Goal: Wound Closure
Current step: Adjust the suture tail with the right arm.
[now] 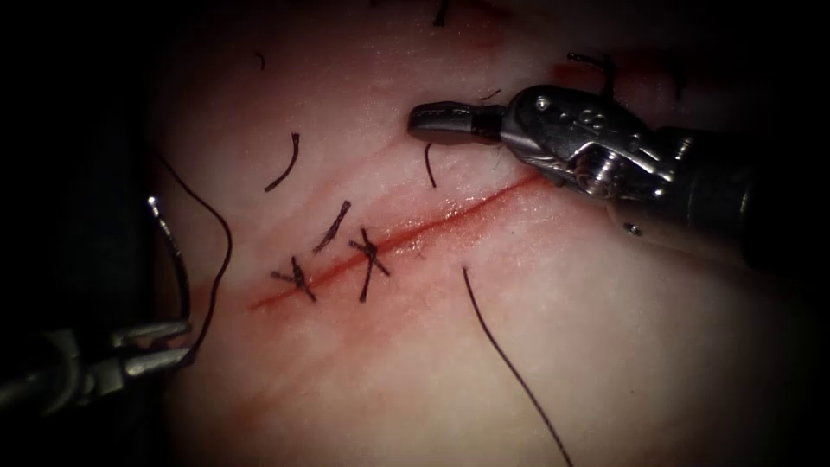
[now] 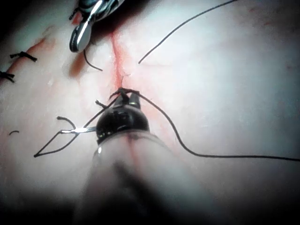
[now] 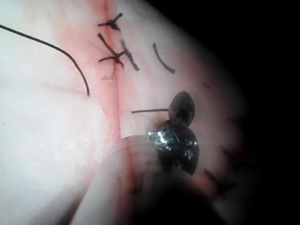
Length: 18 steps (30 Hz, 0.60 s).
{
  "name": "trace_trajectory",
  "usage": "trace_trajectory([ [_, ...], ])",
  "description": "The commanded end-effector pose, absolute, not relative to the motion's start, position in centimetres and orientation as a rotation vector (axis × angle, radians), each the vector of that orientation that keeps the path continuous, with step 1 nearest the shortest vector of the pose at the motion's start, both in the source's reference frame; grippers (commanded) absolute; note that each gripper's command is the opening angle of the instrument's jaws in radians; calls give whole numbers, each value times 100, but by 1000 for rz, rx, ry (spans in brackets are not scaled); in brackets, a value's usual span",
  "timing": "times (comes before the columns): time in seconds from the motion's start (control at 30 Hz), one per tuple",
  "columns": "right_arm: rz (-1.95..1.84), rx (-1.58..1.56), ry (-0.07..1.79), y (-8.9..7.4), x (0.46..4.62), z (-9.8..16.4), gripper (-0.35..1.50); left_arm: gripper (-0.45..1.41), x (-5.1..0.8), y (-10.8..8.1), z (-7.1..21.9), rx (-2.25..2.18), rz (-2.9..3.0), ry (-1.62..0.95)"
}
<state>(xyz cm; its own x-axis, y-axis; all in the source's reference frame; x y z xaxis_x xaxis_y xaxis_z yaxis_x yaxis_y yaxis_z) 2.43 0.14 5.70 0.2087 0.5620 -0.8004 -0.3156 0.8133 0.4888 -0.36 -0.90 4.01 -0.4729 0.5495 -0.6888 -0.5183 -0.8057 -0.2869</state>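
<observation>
Pale pink tissue [image 1: 536,346], with a red cut [image 1: 406,233] slanting across it and fainter red fluid [image 1: 346,285] smeared beside that cut. Black thread [image 1: 510,363] right of the cut; black knotted stitches [image 1: 370,255] crossing it. Silvery needle [image 1: 173,251] left of the cut.

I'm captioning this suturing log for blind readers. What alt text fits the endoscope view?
The left claw holds the curved needle near its pointed end, off the tissue left of the cut. Two knotted stitches cross the cut; the right claw, shut and empty, sits above it.
</observation>
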Motion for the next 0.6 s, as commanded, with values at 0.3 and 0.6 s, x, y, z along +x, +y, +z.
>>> trace_trajectory([
  [0.3, 607, 226, 1205, 21, 256, 572, -35, -35, -41, -87, 405, -1083, 2270, -45],
  [0.6, 603, 196, 1216, 33, 269, 566, -35, -35, -41, -87, 405, -1082, 2270, -45],
])
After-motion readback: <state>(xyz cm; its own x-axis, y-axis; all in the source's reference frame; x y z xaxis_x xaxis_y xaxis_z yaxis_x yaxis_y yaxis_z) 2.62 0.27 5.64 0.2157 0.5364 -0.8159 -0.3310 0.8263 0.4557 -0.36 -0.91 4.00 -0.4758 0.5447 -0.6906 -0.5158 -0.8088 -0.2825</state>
